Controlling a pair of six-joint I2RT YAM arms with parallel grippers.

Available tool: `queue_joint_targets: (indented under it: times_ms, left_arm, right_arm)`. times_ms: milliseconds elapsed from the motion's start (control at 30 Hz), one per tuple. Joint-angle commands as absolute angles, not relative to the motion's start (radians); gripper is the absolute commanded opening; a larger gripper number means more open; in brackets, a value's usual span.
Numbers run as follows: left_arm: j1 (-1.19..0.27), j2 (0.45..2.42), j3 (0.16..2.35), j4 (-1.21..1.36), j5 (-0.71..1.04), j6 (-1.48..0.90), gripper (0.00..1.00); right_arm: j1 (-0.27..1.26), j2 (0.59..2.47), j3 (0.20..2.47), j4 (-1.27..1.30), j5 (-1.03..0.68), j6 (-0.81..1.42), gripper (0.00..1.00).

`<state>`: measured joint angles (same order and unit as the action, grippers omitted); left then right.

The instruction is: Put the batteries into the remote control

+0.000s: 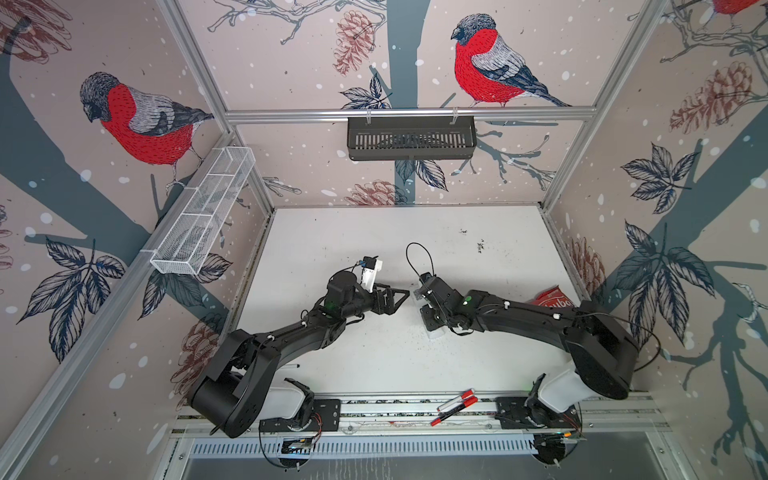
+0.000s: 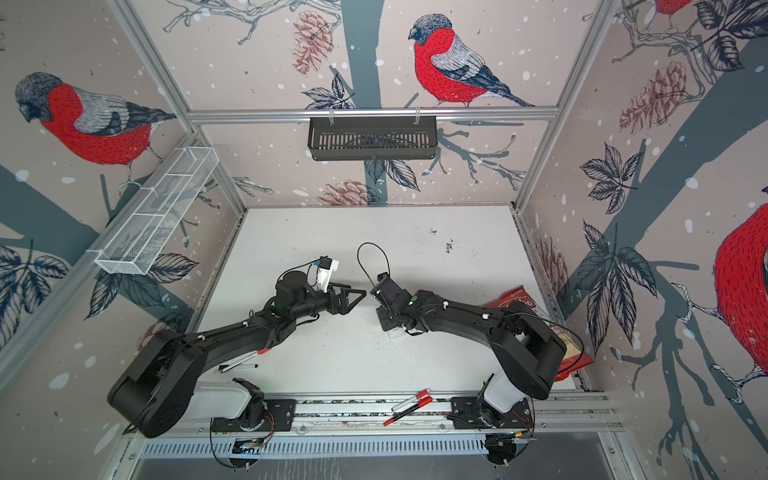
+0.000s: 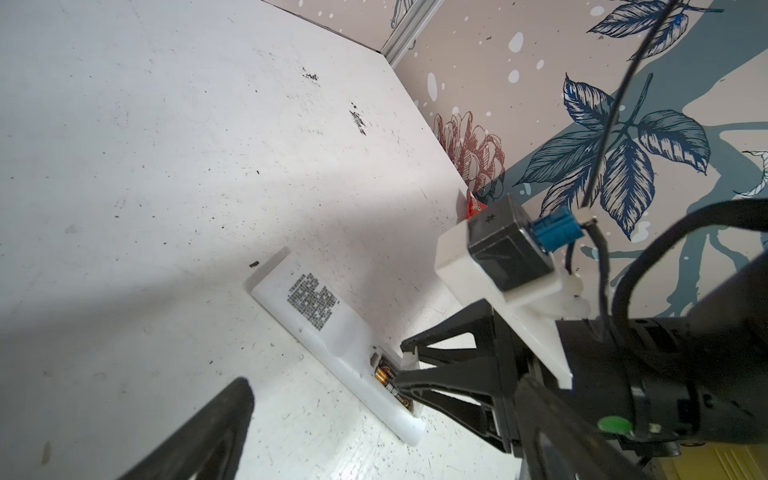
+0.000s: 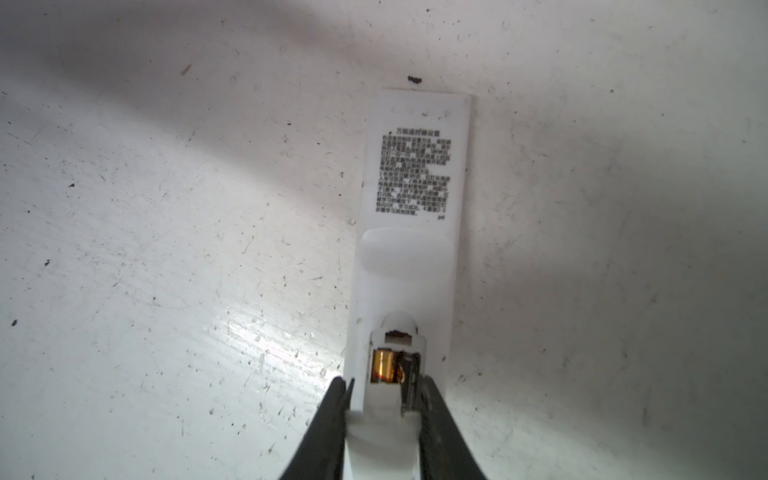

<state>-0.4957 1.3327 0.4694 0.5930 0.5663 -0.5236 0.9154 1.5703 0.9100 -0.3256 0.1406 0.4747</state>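
Note:
The white remote control [image 4: 415, 199] lies back up on the table, printed label showing and battery compartment open. A battery [image 4: 384, 365] with a copper end sits in that compartment, also seen in the left wrist view as a dark battery [image 3: 384, 376]. The slot beside it is dark and I cannot tell what it holds. My right gripper [image 4: 384, 415] holds the white battery cover over the remote's open compartment. In both top views it [image 1: 428, 320] [image 2: 386, 320] covers most of the remote [image 1: 437, 333]. My left gripper [image 1: 399, 297] [image 3: 384, 419] hovers open just left of it, empty.
Red-and-white marker pens [image 1: 455, 405] lie on the front rail, and another pen [image 2: 239, 366] lies under the left arm. A red snack bag [image 1: 555, 299] sits by the right wall. A black basket [image 1: 411, 137] and a white mesh basket [image 1: 203, 216] hang on the walls.

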Motion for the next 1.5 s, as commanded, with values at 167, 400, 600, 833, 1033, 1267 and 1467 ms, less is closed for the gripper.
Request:
queue_joint_targets:
  times_ms: [167,400,600,833,1033,1267,1467]
  left_arm:
    - [-0.495,1.285,0.449,0.58,0.573,-0.512,0.98]
    - [-0.495,1.289,0.454,0.586,0.571,-0.509,0.98]
    - [-0.495,1.293,0.454,0.587,0.571,-0.508,0.98]
    - [-0.495,1.292,0.454,0.591,0.568,-0.509,0.98]
    - [-0.495,1.298,0.456,0.597,0.572,-0.512,0.98]
    - [-0.495,1.299,0.454,0.601,0.572,-0.513,0.98]
    - [-0.495,1.308,0.456,0.604,0.574,-0.512,0.98]
  right_arm:
    - [0.917,1.577,0.898,-0.302,0.151,0.465,0.23]
    - [0.928,1.578,0.893,-0.307,0.158,0.482,0.24]
    - [0.936,1.575,0.89,-0.31,0.173,0.504,0.25]
    - [0.942,1.576,0.894,-0.316,0.189,0.508,0.3]
    - [0.946,1.573,0.894,-0.32,0.194,0.507,0.37]
    - [0.951,1.574,0.893,-0.323,0.198,0.511,0.4]
    - [0.947,1.55,0.908,-0.339,0.2,0.519,0.46]
